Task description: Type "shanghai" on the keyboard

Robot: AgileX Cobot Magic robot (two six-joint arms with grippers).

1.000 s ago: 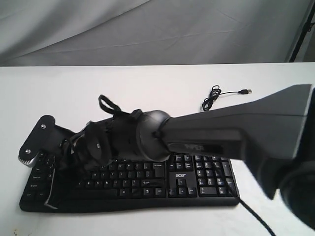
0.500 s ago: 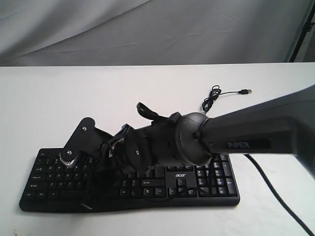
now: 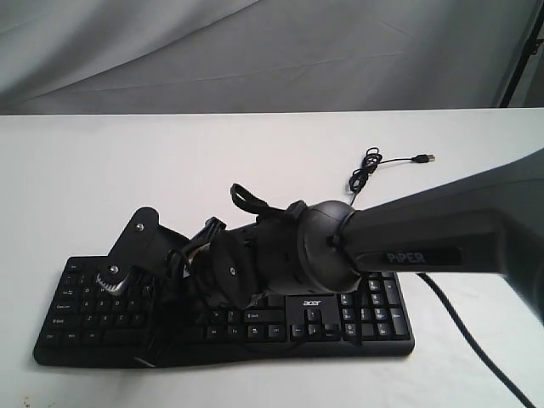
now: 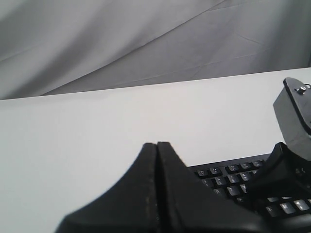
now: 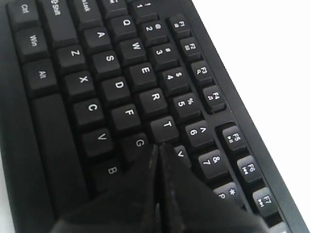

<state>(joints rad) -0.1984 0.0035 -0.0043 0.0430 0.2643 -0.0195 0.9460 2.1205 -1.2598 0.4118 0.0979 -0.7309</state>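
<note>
The black keyboard [image 3: 357, 319] lies along the near edge of the white table, its acer logo right of the letter block. My right arm reaches across it from the right. My right gripper [image 3: 160, 299] is down over the middle letters. In the right wrist view the right gripper [image 5: 156, 145] is shut with nothing in it, its tip between the G, T and Y keys of the keyboard [image 5: 107, 63]. My left gripper [image 4: 157, 144] is shut and empty, off the keyboard [image 4: 228, 174]. It does not show in the exterior view.
A coiled black USB cable [image 3: 365, 172] with its plug [image 3: 422, 158] lies on the table behind the keyboard's right end. Another black cable [image 3: 476, 357] runs off the front right. A grey cloth backdrop [image 3: 255, 51] hangs behind the table.
My right gripper has swung right from the keyboard's far left end to the middle letters, then dropped slightly lower. The keyboard has not moved.
</note>
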